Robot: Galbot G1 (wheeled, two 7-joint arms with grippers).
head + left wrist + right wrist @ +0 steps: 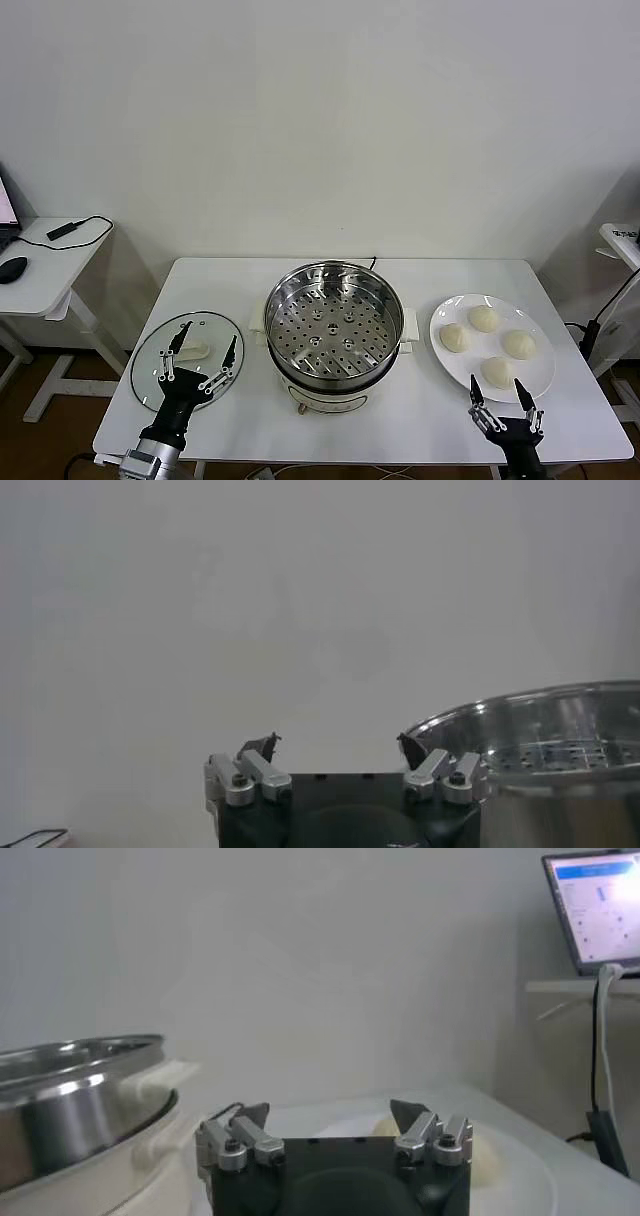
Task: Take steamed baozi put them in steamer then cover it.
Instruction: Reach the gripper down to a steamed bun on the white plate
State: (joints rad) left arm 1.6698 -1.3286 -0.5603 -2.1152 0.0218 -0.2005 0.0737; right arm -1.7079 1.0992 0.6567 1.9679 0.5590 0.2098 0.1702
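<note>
The steamer [283, 368] stands uncovered at the table's centre, its perforated tray bare. Its steel rim shows in the left wrist view [550, 720] and in the right wrist view [70, 1083]. The cover [215, 328], a glass lid with a white handle [193, 351], lies flat to the steamer's left. My left gripper [205, 347] [338, 745] hovers open over the cover's near side and holds nothing. Several steamed baozi [484, 318] [485, 1153] rest on a white plate [448, 372] at the right. My right gripper [497, 392] [328, 1110] is open by the plate's near edge, empty.
A white side table [40, 270] at the far left carries a mouse, a cable and a laptop's corner. Another white stand [625, 240] is at the far right. A laptop screen [595, 908] shows in the right wrist view. A wall runs behind the table.
</note>
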